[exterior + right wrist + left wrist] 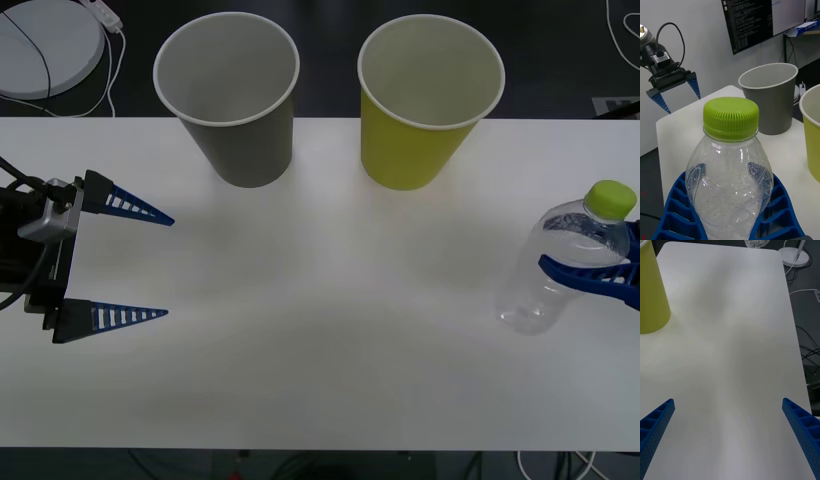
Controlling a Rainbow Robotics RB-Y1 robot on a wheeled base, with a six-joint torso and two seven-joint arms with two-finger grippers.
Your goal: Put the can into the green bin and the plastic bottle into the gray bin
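White tabletop (330, 330) fills most of the front view, with dark floor and cables beyond its far edge. At the right edge of that frame is the clear, ribbed plastic bottle with a lime-green screw cap (563, 262), held above the table. The right gripper (592, 272) has its blue ribbed fingers (777, 213) wrapped around the bottle's shoulder, hugging both sides just below the cap (731, 114), so it is clamped on the bottle. No can is visible.

At the top centre of the front view sit the two cups, near each other but apart: the tapered gray paper bin (232, 95) to the left and the yellow-green paper bin (425, 100) to the right, both upright and apparently empty. The left gripper (135, 265) hovers at the left edge, fingers spread wide, holding nothing.

The step in hand looks like carrying the bottle to the gray bin. Doing it well probably means passing clear above the yellow-green rim, which lies between, then centring over the gray opening before releasing, as light paper cups may tip if nudged.
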